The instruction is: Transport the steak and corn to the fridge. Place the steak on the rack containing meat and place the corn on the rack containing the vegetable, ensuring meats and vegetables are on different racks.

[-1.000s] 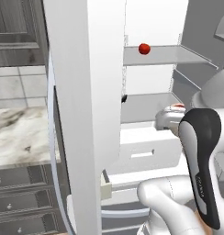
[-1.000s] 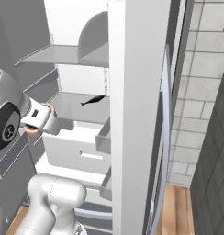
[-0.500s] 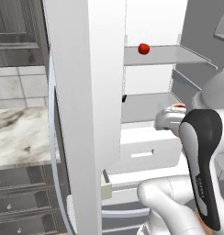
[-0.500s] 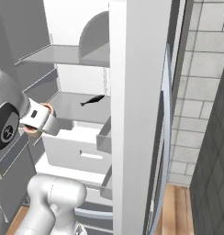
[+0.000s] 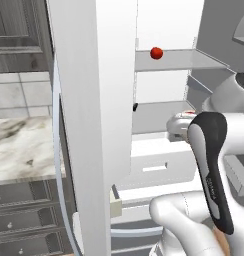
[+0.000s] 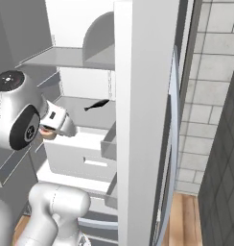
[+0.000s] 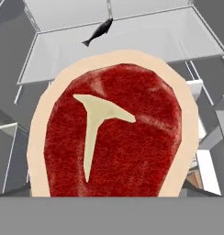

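The steak point(image 7: 114, 137), dark red with a pale rim and a T-shaped bone, stands close before the hand camera, and my gripper point(image 7: 107, 188) is shut on it. In the left base view my gripper point(image 5: 180, 126) hangs at the front of the fridge's point(image 5: 94, 100) middle shelf, a sliver of the steak point(image 5: 192, 114) showing by it. A black fish point(image 7: 98, 31) lies on that shelf, beyond the steak. The vegetable point(image 5: 156, 52), a red ball, rests on the shelf above. From the right base view, the steak point(image 6: 48, 135) shows under the hand. The corn is out of view.
Both fridge doors point(image 6: 143, 120) stand open on either side of me. White drawers point(image 6: 80, 153) sit below the fish's shelf point(image 6: 76, 108). A marble counter point(image 5: 24, 150) with grey drawers lies left of the fridge, and a tiled wall point(image 6: 205, 96) is on its right.
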Robot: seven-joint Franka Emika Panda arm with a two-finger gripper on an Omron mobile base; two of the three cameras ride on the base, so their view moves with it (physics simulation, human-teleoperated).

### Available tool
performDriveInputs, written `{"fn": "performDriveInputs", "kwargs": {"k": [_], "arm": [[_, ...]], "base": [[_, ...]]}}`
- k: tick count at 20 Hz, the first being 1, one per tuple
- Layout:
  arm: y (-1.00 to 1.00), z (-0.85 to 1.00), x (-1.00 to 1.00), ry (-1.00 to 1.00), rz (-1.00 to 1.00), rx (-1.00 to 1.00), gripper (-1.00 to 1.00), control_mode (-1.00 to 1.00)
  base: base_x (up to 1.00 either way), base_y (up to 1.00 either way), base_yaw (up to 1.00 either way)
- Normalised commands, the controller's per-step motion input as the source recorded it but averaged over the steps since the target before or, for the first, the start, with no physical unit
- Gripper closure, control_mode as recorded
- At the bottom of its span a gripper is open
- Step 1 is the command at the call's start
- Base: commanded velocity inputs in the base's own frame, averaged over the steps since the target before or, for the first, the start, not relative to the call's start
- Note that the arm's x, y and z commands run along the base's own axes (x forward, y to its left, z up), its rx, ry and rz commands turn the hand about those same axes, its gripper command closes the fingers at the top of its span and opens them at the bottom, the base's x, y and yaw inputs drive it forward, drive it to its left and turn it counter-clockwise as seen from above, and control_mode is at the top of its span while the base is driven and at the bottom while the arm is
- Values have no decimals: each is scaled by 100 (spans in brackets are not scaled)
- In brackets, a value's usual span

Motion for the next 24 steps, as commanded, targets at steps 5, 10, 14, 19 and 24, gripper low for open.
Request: {"fn": "performDriveInputs", "kwargs": {"k": [5,10,14,19,24], "arm": [[-5,-30,81,-3,4,0,100,-100],[-5,-44,85,-5,4,0,100,-100],[-23,-49,81,-1,7,0,100,-100],[-17,-44,95,0,6,0,100,-100],[-15,-28,91,0,4,0,100,-100]], "base": [[0,0,0],[0,0,0],[0,0,0],[0,0,0],[0,0,0]]}}
